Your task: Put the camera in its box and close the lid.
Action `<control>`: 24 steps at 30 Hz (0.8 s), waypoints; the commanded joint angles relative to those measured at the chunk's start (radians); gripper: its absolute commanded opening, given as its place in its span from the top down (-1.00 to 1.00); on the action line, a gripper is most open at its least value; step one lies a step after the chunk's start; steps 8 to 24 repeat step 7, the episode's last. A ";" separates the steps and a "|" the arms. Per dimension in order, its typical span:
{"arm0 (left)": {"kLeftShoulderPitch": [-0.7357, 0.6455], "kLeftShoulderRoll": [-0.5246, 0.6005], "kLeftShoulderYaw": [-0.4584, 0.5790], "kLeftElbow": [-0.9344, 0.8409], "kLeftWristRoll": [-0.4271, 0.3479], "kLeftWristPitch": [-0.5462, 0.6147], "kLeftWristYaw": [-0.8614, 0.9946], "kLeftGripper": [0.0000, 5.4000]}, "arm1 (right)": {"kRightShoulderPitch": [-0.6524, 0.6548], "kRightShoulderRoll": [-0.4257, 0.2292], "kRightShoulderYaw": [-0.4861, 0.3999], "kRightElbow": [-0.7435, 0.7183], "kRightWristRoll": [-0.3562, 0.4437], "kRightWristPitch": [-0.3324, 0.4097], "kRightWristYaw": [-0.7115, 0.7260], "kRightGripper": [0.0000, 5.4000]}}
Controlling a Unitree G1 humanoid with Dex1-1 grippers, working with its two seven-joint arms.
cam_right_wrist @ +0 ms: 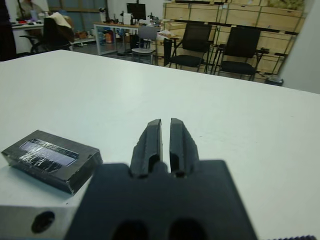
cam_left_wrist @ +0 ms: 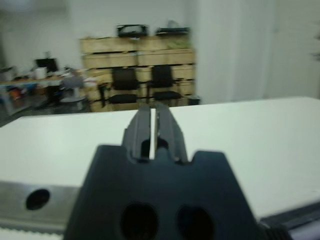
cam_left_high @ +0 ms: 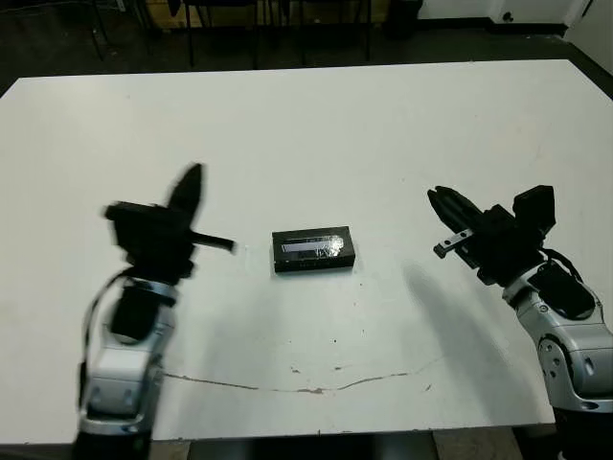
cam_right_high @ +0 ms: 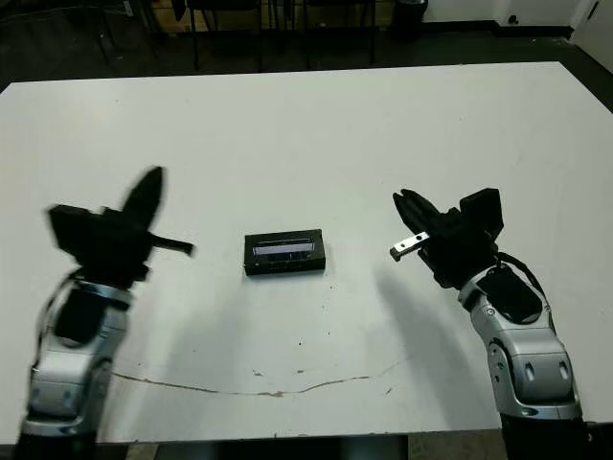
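The black box (cam_left_high: 314,264) lies in the middle of the white table (cam_left_high: 306,125), with the lid (cam_left_high: 312,246) flat on top of it, silvery panel facing up. The camera is hidden. My left gripper (cam_left_high: 192,182) is raised above the table to the left of the box, well apart from it, shut and holding nothing; it looks blurred. My right gripper (cam_left_high: 442,199) hovers to the right of the box, also shut and holding nothing. In the right wrist view the box (cam_right_wrist: 50,167) lies beside my shut fingers (cam_right_wrist: 150,137), not touching them.
A thin dark crack line (cam_left_high: 287,388) runs across the table near its front edge. Black chairs (cam_right_wrist: 240,47) and wooden crates (cam_left_wrist: 135,55) stand beyond the far edge. A person sits at a desk far off in the right wrist view.
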 commanded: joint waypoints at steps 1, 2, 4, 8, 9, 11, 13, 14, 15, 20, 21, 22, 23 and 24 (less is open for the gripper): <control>-0.031 -0.020 0.041 0.063 -0.037 0.034 0.037 0.99 | -0.030 0.051 0.016 0.076 -0.057 -0.072 -0.057 1.00; -0.039 -0.024 0.043 0.073 -0.041 0.035 0.043 0.99 | -0.038 0.066 0.021 0.096 -0.072 -0.096 -0.074 1.00; -0.053 -0.026 0.043 0.093 -0.038 0.033 0.055 0.99 | -0.053 0.094 0.027 0.121 -0.096 -0.119 -0.107 1.00; -0.069 -0.029 0.043 0.120 -0.037 0.022 0.061 0.99 | -0.070 0.124 0.033 0.137 -0.122 -0.132 -0.147 1.00; -0.069 -0.029 0.043 0.120 -0.037 0.022 0.061 0.99 | -0.070 0.124 0.033 0.137 -0.122 -0.132 -0.147 1.00; -0.069 -0.029 0.043 0.120 -0.037 0.022 0.061 0.99 | -0.070 0.124 0.033 0.137 -0.122 -0.132 -0.147 1.00; -0.069 -0.029 0.043 0.120 -0.037 0.022 0.061 0.99 | -0.070 0.124 0.033 0.137 -0.122 -0.132 -0.147 1.00; -0.069 -0.029 0.043 0.120 -0.037 0.022 0.061 0.99 | -0.070 0.124 0.033 0.137 -0.122 -0.132 -0.147 1.00; -0.069 -0.029 0.043 0.120 -0.037 0.022 0.061 0.99 | -0.070 0.124 0.033 0.137 -0.122 -0.132 -0.147 1.00; -0.069 -0.029 0.043 0.120 -0.037 0.022 0.061 0.99 | -0.070 0.124 0.033 0.137 -0.122 -0.132 -0.147 1.00; -0.069 -0.029 0.043 0.120 -0.037 0.022 0.061 0.99 | -0.070 0.124 0.033 0.137 -0.122 -0.132 -0.147 1.00; -0.069 -0.029 0.043 0.120 -0.037 0.022 0.061 0.99 | -0.070 0.124 0.033 0.137 -0.122 -0.132 -0.147 1.00; -0.069 -0.029 0.043 0.120 -0.037 0.022 0.061 0.99 | -0.070 0.124 0.033 0.137 -0.122 -0.132 -0.147 1.00; -0.069 -0.029 0.043 0.120 -0.037 0.022 0.061 0.99 | -0.070 0.124 0.033 0.137 -0.122 -0.132 -0.147 1.00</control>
